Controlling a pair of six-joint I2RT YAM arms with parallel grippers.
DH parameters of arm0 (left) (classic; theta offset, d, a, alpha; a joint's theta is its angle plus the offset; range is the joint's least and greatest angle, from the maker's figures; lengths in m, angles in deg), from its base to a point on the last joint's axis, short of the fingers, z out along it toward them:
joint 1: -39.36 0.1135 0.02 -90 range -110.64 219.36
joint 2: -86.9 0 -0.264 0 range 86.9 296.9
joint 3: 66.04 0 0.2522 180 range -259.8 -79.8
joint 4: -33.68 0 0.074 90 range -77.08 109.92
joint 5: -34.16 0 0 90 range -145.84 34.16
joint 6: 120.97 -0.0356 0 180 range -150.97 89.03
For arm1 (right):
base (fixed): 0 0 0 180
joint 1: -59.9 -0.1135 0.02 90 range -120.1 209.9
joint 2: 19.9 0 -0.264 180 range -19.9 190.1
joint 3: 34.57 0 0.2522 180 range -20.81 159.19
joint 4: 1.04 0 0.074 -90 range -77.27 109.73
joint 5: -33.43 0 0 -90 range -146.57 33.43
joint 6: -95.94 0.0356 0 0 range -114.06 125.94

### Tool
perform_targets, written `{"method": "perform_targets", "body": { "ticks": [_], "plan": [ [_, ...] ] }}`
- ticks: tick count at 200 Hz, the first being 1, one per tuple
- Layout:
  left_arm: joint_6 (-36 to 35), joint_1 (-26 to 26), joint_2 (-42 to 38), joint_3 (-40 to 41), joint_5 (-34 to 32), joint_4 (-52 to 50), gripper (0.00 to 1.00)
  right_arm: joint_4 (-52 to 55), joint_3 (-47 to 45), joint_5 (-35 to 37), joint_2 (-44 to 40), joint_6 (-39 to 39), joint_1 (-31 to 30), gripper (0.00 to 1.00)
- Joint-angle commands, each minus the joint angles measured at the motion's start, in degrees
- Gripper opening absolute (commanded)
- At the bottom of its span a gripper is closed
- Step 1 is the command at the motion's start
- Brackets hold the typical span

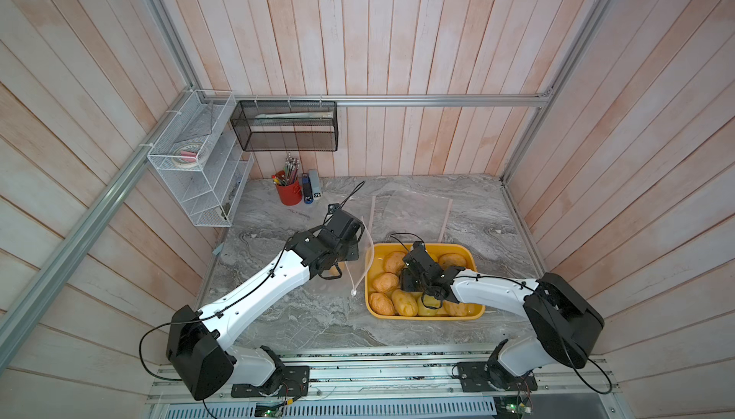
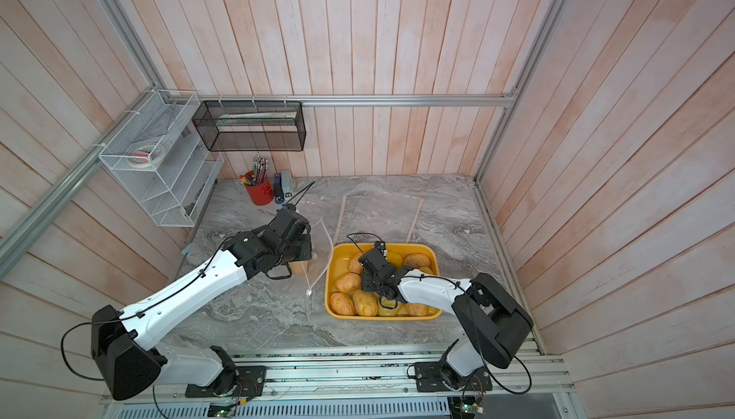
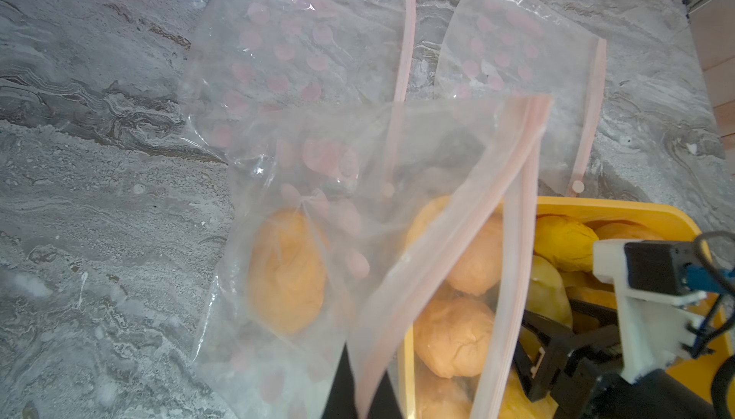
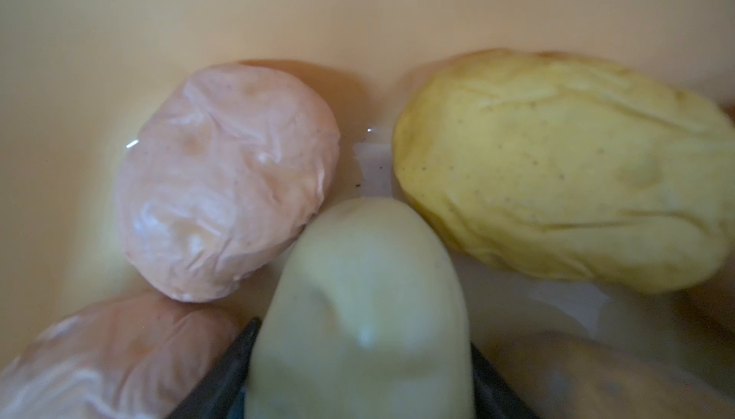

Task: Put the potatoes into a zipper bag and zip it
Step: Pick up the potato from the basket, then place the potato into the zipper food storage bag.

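Where the right arm (image 1: 493, 289) reaches over the grey marble table (image 1: 278, 317), a yellow tray (image 1: 427, 316) stands. It holds the loose stock of the potatoes (image 1: 385, 281): tan-orange, yellow and greenish pieces, close together and partly hidden under that arm in both top views.

Item, right gripper (image 4: 362, 335): low inside the tray, jaws clamped on one pale potato (image 4: 360, 277), with a dark finger (image 4: 222, 371) against each flank. That piece points away from the wrist. Its far end sits between a pinkish potato (image 4: 226, 182) and a yellow potato (image 4: 564, 170), both on the tray floor just beyond the fingertips. Whether the held piece is clear of the floor cannot be told.

Item, left gripper (image 3: 358, 395): jaws together on the pink zip strip of the zipper bag (image 3: 437, 182), holding that rim up just beside the tray's left wall. The clear, pink-spotted bag hangs from the grip toward the table, mouth open.

Item, bagged potato (image 3: 286, 273): one orange piece inside the bag, beyond the left gripper and well apart from the right gripper.

Item, spare bags (image 3: 302, 39): two, flat on the table behind the tray, with pink zip strips.

Item, red cup (image 1: 289, 194): holds pencils, at the table's back left, near a white wire rack (image 1: 199, 166) on the wall.
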Motion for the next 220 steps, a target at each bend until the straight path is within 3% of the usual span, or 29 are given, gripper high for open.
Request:
{"method": "perform_targets", "body": {
  "ticks": [1,69,113,159,220],
  "plan": [
    [-1.13,0.34,-0.72,1.04,-0.03,1.02,0.00,1.74,-0.23,1.34,-2.46,-0.40,0.89,0.48],
    [-1.75,0.30,-0.63,1.41,1.84,2.07,0.00,7.35,1.59,-0.07,-13.94,-0.87,0.21,0.36],
    [-1.95,0.34,-0.98,1.71,2.76,2.76,0.00,10.94,8.67,2.67,-21.50,-0.57,-7.45,0.34],
    [-2.10,0.34,-1.49,2.44,3.97,4.02,0.00,3.44,14.55,-4.18,-19.10,-2.35,-13.56,0.30],
    [-2.69,0.34,-3.75,3.48,7.20,5.95,0.00,-4.20,17.38,-7.18,-7.51,-2.88,-13.61,0.28]
  ]
}}
